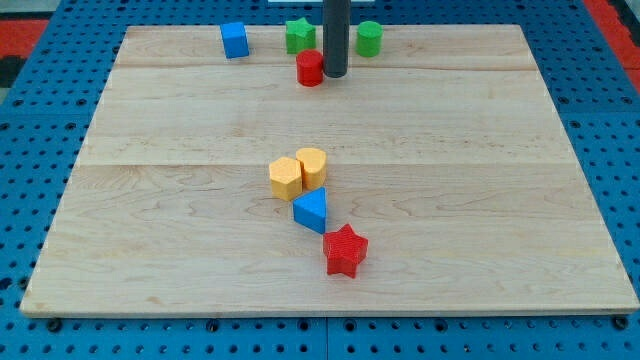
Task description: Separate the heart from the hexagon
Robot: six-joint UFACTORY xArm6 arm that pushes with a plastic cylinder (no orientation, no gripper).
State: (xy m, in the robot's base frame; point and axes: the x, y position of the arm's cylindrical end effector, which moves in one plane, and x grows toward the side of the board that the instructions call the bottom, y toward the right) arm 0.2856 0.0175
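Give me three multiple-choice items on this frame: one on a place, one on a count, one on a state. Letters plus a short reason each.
1. Where is my tip?
A. at the view's top, just right of the red cylinder
B. beside the red star
C. off the board

2. How many blue blocks are there?
A. one
B. two
C. three

3. How do the yellow heart and yellow hexagon stand?
A. at opposite board edges
B. stacked
C. side by side, touching

Answers:
1 A: the rod ends right beside the red cylinder.
2 B: a blue cube at the top and a blue triangle mid-board.
3 C: no gap shows between them.
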